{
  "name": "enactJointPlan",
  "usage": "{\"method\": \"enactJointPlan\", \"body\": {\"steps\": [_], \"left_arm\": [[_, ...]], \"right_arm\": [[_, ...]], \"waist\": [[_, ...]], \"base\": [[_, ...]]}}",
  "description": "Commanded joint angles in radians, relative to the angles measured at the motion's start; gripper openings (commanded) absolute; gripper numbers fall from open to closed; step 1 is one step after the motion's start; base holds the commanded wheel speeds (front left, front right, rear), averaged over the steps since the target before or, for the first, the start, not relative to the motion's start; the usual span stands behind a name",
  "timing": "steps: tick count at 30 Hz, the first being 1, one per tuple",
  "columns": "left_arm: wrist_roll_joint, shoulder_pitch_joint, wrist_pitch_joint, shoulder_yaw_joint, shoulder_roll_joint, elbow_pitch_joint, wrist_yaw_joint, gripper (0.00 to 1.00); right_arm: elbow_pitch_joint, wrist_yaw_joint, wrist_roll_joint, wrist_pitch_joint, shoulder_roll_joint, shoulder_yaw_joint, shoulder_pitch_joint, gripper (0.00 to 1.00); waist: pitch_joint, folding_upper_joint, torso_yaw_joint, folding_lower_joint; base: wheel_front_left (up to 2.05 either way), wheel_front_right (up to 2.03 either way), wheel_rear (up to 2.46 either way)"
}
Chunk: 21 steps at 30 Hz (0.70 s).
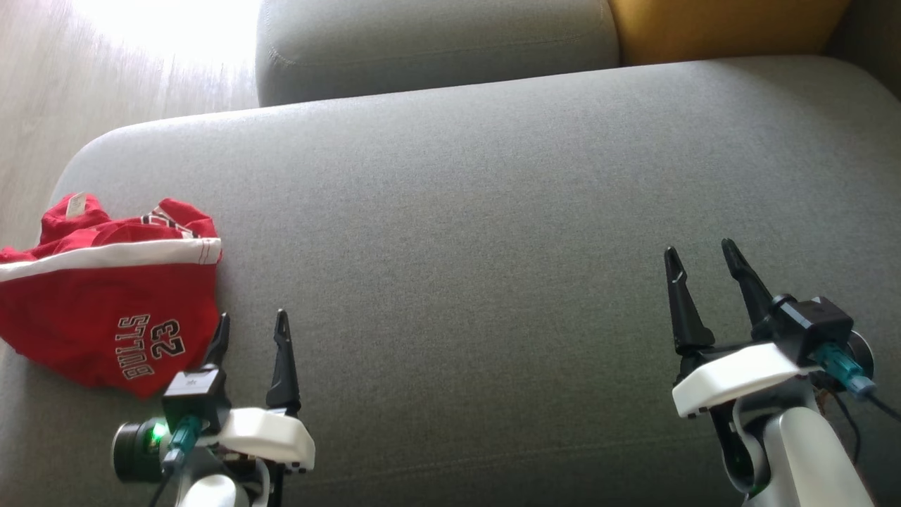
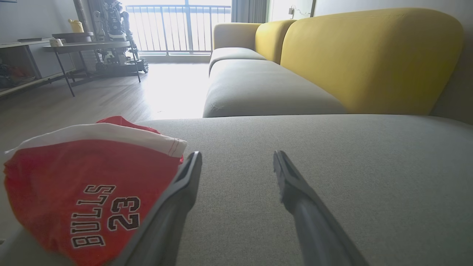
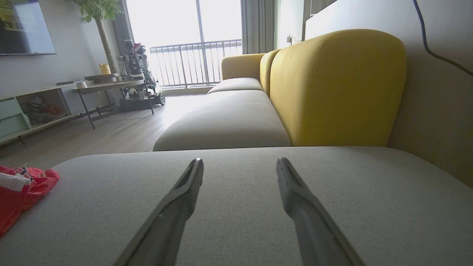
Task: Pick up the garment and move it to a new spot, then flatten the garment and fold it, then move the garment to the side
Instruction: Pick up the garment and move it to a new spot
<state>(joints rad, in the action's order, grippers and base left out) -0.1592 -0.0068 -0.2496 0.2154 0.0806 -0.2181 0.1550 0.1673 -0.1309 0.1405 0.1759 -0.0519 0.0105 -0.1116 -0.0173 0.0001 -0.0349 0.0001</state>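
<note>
The red garment (image 1: 105, 310) lies crumpled at the left edge of the grey cushion (image 1: 493, 211), with a white band across its top. Its black lettering reads "BULLS 23", sideways in the head view. The left gripper (image 1: 253, 315) is just beside it, jaws spread and empty. The right gripper (image 1: 700, 247), well apart, is also spread and empty.

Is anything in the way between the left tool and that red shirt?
Nothing visible stands in the way. The open left tool sits on the grey sofa cushion, and the red garment lies just to its left. At most a sliver of bare cushion lies between them.
</note>
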Motion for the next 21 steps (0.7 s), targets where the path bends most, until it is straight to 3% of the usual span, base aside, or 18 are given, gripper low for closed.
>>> {"method": "enactJointPlan", "body": {"steps": [1, 10, 21], "left_arm": [[0.01, -0.043, -0.012, -0.037, -0.001, 0.029, -0.008, 1.0], [0.028, -0.048, -0.012, -0.057, -0.015, 0.021, -0.026, 1.0], [0.044, -0.029, -0.012, -0.101, -0.018, 0.02, -0.036, 1.0]], "right_arm": [[-0.03, 0.0, -0.002, -0.003, 0.002, 0.022, -0.03, 1.0], [-0.031, 0.0, 0.007, 0.003, 0.002, 0.014, -0.018, 1.0], [-0.037, 0.0, 0.026, 0.016, 0.002, 0.052, 0.005, 1.0]], "waist": [[0.001, -0.0001, 0.0, -0.0001], [-0.002, -0.0001, 0.043, -0.0001], [-0.018, -0.0001, 0.21, -0.0001]], "base": [[0.0, 0.0, 0.0], [0.0, 0.0, 0.0], [0.0, 0.0, 0.0]]}}
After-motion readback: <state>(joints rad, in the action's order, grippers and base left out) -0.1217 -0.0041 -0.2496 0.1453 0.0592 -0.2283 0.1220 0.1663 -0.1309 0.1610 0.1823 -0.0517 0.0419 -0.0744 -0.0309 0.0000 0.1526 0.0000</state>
